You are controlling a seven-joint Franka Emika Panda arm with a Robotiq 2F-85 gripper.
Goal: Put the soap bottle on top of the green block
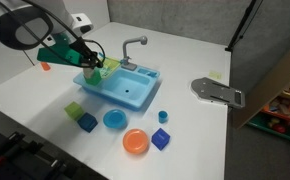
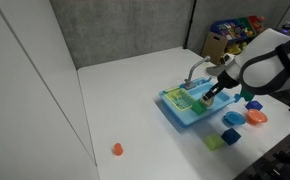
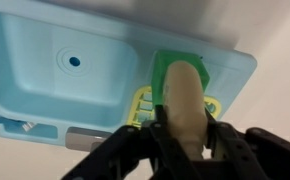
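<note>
One item between my fingers: my gripper (image 3: 185, 138) is opening around the pale soap bottle (image 3: 183, 100), which is directly over the green block (image 3: 161, 72) on the ledge of the toy sink (image 3: 15, 95); contact with the block I cannot tell.

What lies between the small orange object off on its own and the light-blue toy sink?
Nothing: bare white tabletop separates the small orange object from the light-blue plastic toy sink, clearest in an exterior view.
</note>
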